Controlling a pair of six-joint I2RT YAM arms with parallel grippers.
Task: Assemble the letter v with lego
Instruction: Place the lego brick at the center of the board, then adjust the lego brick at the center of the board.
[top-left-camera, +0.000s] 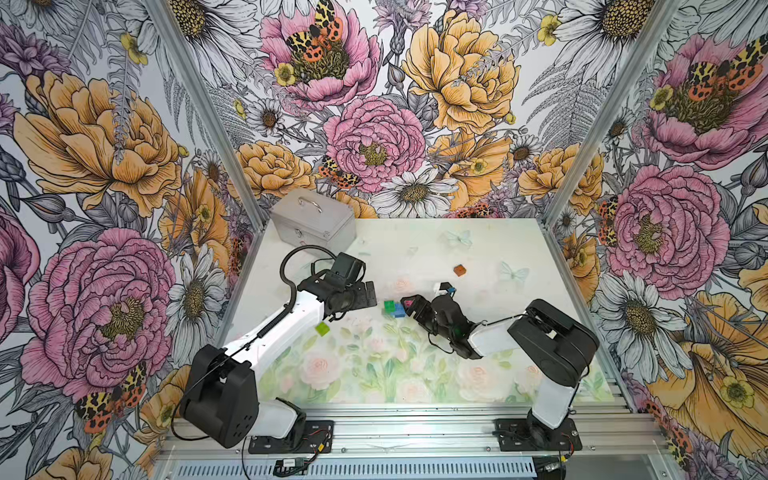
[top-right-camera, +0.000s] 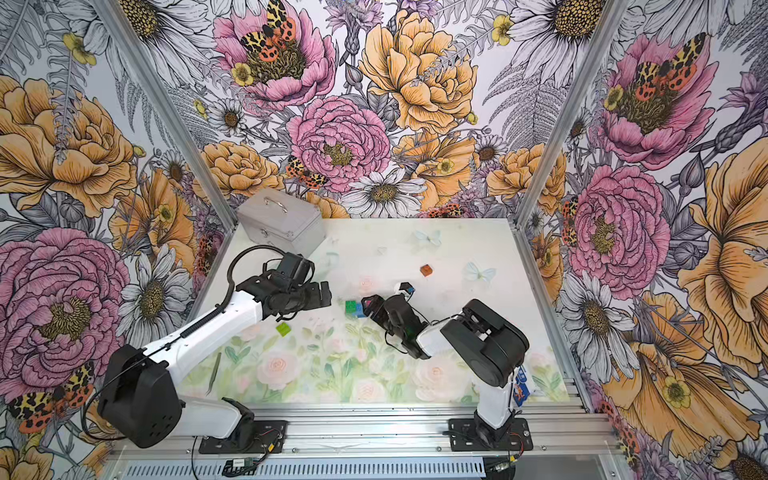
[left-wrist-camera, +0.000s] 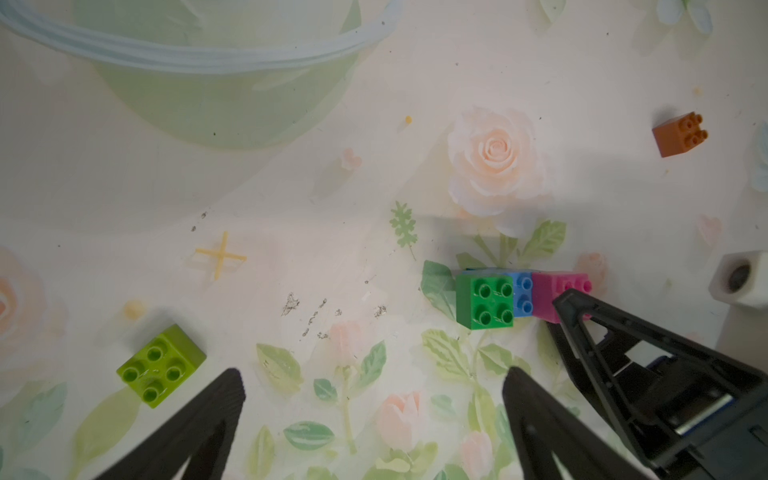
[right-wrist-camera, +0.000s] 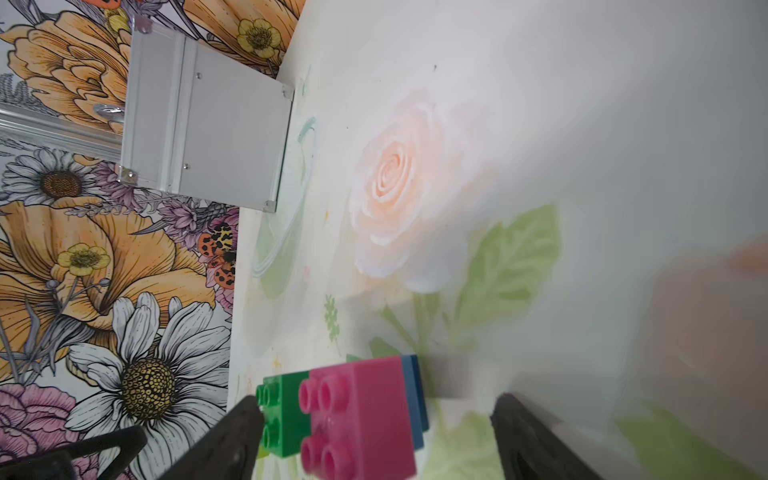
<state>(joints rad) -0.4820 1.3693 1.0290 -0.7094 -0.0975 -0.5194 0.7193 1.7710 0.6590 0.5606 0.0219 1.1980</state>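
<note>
The half-built letter v, green, light blue and pink bricks joined, sits mid-table. The left wrist view shows the loose lime brick and brown brick, with the left fingers gaping and empty. The right wrist view reveals a dark blue brick underneath, with the right fingers spread wide either side, unclamped.

Both top views: high up on my side, pitched down toward the back wall, far out. Whole table, my left arm and right arm in frame. Left wrist cam: close, looking down on the table. Right wrist cam: closer, low, rolled sideways, facing the case. All four share the brick cluster and the rose print beside it.
</note>
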